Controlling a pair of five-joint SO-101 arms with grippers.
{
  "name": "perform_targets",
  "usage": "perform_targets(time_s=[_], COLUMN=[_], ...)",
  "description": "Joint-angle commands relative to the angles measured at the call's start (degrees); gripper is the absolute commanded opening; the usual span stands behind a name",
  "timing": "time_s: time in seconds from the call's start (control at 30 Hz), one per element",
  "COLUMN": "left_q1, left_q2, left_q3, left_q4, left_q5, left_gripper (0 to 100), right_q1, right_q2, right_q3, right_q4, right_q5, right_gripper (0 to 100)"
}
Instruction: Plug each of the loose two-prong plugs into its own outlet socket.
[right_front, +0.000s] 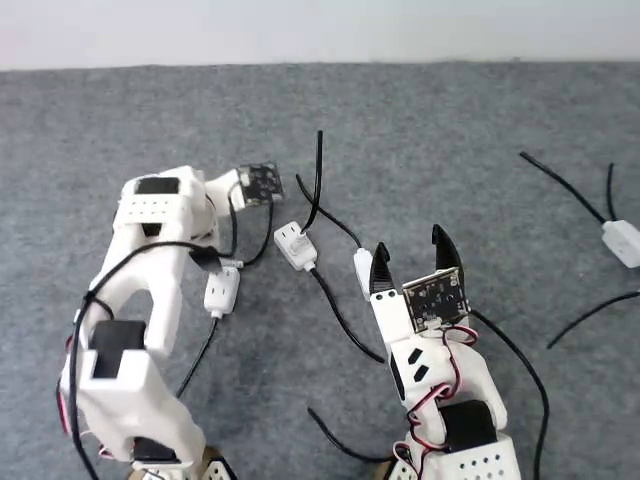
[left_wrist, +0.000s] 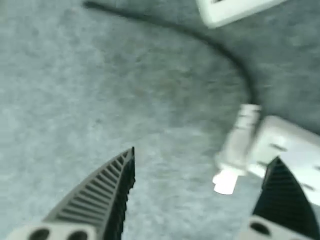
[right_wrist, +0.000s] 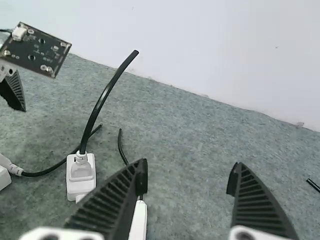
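The left gripper (left_wrist: 203, 155) is spread wide over grey carpet (left_wrist: 75, 90). A white two-prong plug (left_wrist: 237, 150) on a black cable touches a white plastic socket block (left_wrist: 295, 150) just inside one finger. The right gripper (right_wrist: 189, 165) is also spread, with a second white socket block just outside one finger.

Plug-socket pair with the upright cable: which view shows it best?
High view: the pair lies whole, both cables visible. Right wrist view shows it side-on; left wrist view, a cropped white block, possibly it.

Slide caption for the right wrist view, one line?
Open right gripper above grey carpet, a white connector on a black cord lying nearby.
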Motion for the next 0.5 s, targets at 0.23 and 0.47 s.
perform_targets(time_s=[0.23, 0.47], left_q1=[-2.73, 1.41], left_q2=[14.24, 15.47], left_q3=[-13.49, -13.93], left_q4=[4.57, 12.75], left_q5=[0.62, 0.35], left_gripper=[38, 37], right_q1=[-0.31, -0.31], right_q2=[-0.4, -0.57], right_q3=[-0.44, -0.44], right_q4=[-0.13, -0.13], right_q5=[0.97, 0.97], right_gripper=[26.3, 26.3])
